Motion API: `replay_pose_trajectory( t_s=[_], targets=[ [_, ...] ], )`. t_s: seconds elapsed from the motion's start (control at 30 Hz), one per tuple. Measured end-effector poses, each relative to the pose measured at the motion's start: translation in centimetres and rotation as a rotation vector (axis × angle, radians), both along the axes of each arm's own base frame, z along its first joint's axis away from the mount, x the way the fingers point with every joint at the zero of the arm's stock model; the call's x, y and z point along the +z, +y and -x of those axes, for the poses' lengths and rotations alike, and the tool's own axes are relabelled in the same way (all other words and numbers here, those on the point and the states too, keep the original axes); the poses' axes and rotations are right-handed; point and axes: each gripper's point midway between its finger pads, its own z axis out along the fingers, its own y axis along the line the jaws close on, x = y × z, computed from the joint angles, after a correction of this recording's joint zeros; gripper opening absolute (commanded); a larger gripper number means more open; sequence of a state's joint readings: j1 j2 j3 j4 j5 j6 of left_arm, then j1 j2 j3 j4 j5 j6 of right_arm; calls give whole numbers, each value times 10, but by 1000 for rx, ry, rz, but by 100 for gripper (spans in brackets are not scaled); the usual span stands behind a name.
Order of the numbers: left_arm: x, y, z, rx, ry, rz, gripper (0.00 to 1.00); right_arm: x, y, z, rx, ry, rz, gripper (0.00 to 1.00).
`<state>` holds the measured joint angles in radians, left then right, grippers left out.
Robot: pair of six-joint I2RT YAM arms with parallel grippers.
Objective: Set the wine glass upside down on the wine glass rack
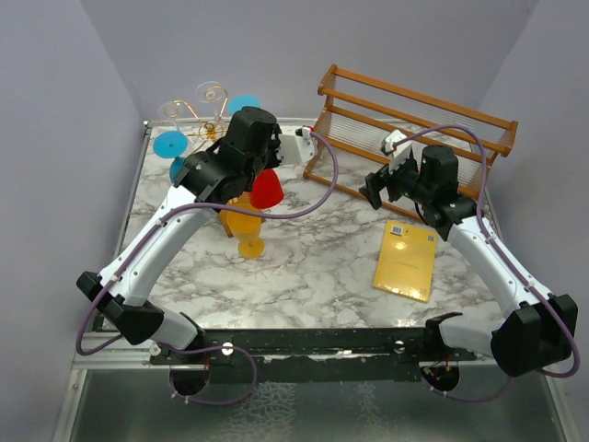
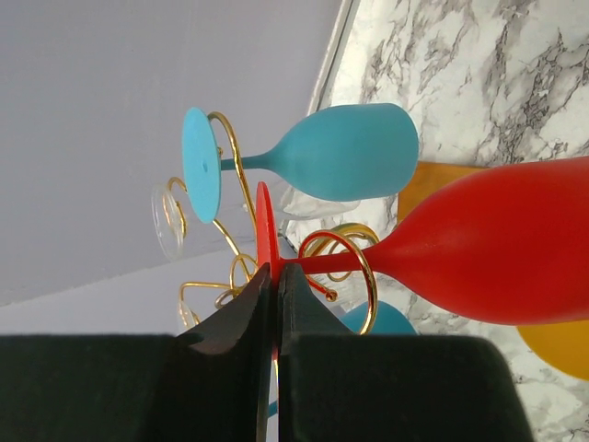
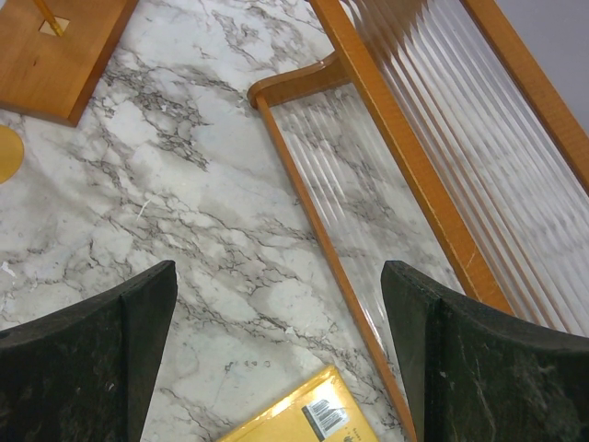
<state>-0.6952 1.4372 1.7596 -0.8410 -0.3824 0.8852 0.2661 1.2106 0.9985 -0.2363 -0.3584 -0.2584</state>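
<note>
My left gripper (image 2: 274,269) is shut on the thin foot of a red wine glass (image 2: 488,244). From above, the glass's bowl (image 1: 268,190) hangs mouth-down under the gripper (image 1: 260,168), above the table. The wine glass rack (image 2: 369,290) is gold wire with curled arms and stands at the back left (image 1: 207,115). The red stem runs through one gold curl; I cannot tell whether they touch. A blue glass (image 2: 345,152) and a clear glass (image 2: 167,221) hang on the rack. My right gripper (image 3: 276,272) is open and empty over the marble (image 1: 375,189).
A yellow glass (image 1: 247,226) stands on the table just in front of the red one. A large wooden slatted rack (image 1: 414,120) fills the back right. A yellow packet (image 1: 405,262) lies near the right arm. The wire rack's wooden base (image 3: 55,46) shows in the right wrist view.
</note>
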Motion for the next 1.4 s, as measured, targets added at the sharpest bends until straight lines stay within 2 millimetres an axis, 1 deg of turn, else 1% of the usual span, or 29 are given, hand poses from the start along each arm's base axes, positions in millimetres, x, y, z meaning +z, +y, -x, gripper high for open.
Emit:
replay_pose_trajectory(
  t_s=[0.23,0.37,0.53,0.8,1.13,1.4],
  targets=[
    [-2,-3,-8,20,-11,6,0,0,0,0,1,0,-1,92],
    [-5,-3,-10,32,-15,5,4,0,0,0,2,0,-1,92],
    [-14,-3,-10,35,6,-3,12,0,0,0,3,0,-1,93],
    [-19,-10,-8,16,33,31,20,0,0,0,3,0,-1,93],
    [-31,-17,-1,-11,94,57,22,0,0,0,3,0,-1,93],
    [-34,-26,3,-44,125,102,33,0,0,0,3,0,-1,93]
  ],
)
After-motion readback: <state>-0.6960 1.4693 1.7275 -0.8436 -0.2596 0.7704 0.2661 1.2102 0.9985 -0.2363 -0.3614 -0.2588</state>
